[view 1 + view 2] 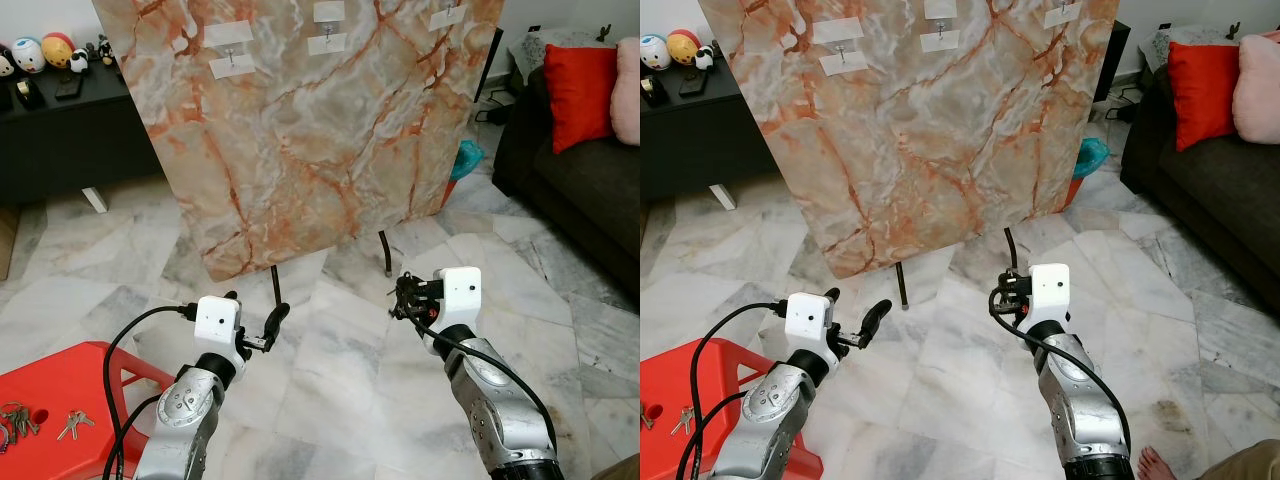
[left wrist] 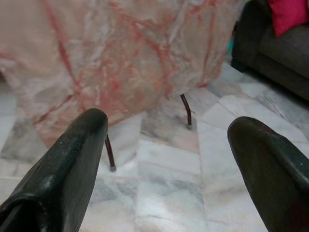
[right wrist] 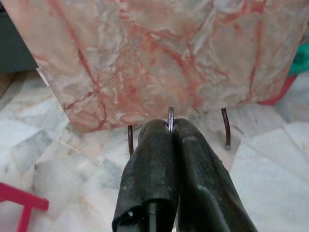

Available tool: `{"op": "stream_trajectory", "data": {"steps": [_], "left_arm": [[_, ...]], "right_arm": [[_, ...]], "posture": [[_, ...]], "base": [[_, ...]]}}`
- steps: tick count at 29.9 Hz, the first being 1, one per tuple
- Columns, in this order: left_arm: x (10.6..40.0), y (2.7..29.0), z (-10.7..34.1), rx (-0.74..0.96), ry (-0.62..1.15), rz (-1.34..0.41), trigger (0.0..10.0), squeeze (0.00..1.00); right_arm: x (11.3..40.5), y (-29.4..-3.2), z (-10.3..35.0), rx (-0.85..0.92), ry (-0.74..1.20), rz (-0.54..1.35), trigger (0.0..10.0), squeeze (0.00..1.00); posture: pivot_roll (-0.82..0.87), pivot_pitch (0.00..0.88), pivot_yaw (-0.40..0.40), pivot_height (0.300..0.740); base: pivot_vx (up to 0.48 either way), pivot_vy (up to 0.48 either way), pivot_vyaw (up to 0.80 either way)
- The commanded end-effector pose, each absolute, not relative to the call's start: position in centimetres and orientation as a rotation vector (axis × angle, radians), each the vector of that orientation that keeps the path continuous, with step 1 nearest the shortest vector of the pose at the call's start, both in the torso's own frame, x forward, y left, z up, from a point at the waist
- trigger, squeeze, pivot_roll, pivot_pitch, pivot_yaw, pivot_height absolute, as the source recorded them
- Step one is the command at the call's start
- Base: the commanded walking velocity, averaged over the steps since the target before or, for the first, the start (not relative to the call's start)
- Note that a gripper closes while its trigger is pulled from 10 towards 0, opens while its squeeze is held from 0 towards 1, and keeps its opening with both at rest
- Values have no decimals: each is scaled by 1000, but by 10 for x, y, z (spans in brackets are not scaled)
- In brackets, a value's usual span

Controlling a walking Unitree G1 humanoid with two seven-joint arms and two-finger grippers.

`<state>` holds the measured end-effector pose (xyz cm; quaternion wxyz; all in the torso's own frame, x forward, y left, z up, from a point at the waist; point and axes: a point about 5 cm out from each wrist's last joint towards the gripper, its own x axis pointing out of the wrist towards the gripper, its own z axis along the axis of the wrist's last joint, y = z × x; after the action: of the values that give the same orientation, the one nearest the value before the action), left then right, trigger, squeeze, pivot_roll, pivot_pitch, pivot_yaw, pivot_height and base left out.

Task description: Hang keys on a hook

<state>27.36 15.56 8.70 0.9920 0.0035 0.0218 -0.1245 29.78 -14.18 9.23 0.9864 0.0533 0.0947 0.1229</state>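
Even, bright indoor lighting; shadows soft. Head views sharp. Wrist views soft: marble panel (image 2: 120, 53) blurred, near fingers (image 3: 159, 183) out of focus.

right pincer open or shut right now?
Shut. In the right wrist view the right pincer has its two black fingers pressed together, with a thin metal key ring pinched at their tips.

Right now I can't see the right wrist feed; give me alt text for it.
The right hand is pinched shut on a thin metal key ring whose arc pokes out between its black fingers. Beyond it stands a marble-patterned board on thin dark legs over a pale marble floor.
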Motion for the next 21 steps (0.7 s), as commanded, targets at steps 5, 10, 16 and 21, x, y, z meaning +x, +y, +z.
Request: {"op": "stream_trajectory", "data": {"steps": [5,10,16,21], "left_arm": [[272,163,83,18,61,-210,10000,0],[272,166,83,22,63,-201,10000,0],[272,167,82,29,71,-193,10000,0],[272,168,82,26,74,-190,10000,0]], "right_arm": [[301,-136,100,115,158,266,10000,0],[301,-135,100,114,154,278,10000,0],[302,-137,98,137,168,252,10000,0],[302,-137,97,134,170,251,10000,0]], "posture": [[73,103,-12,740],[76,105,-11,740],[77,104,-11,740],[78,107,-10,740]], "base": [[0,0,800],[0,0,779],[0,0,0],[0,0,0]]}}
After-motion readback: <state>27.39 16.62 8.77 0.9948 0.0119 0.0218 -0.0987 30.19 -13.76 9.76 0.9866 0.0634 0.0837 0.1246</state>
